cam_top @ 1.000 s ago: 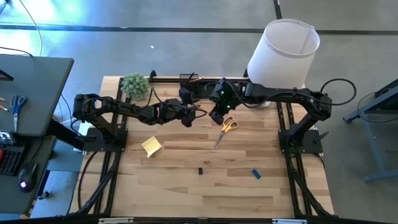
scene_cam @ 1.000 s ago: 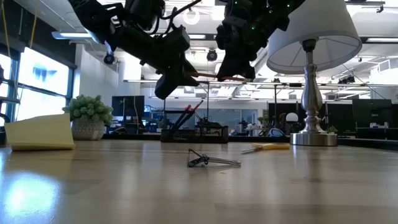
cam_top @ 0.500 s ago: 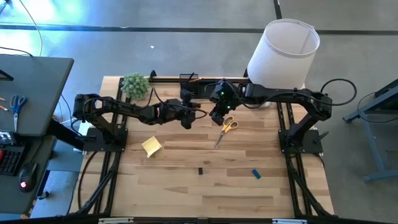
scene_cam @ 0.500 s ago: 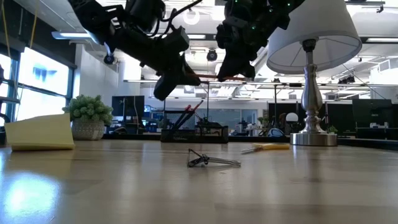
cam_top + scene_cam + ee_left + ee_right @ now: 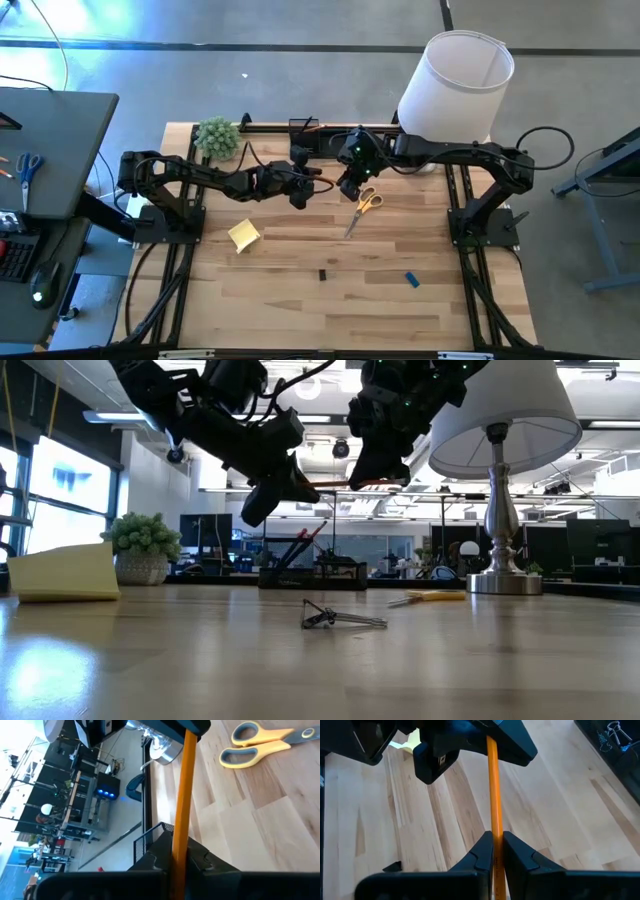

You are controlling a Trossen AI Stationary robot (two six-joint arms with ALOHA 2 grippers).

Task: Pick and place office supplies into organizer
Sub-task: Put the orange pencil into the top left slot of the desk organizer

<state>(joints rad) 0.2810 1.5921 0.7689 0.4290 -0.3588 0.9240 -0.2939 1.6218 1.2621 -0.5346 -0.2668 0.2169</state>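
Pencil position: you see one orange pencil held level in the air in front of the organizer, with each end in a different gripper. Your left gripper is closed narrow on one end of the pencil; in the left wrist view the shaft runs straight out from between its two dark fingers. Your right gripper is closed narrow on the other end, the shaft pinched between its fingers in the right wrist view. Both grippers hang above the table, clear of its surface, as the low view shows. The organizer stands at the table's far edge, with pens leaning in its cup section. The yellow-handled scissors lie flat on the table just in front of the organizer, beside the right gripper. The yellow sticky-note pad lies farther toward the near edge than the organizer, on the left arm's side. The black clip and the blue block lie well apart from the organizer, nearer the front edge. The green plant stands near the organizer on the left arm's side; the white-shaded lamp stands on the other side.
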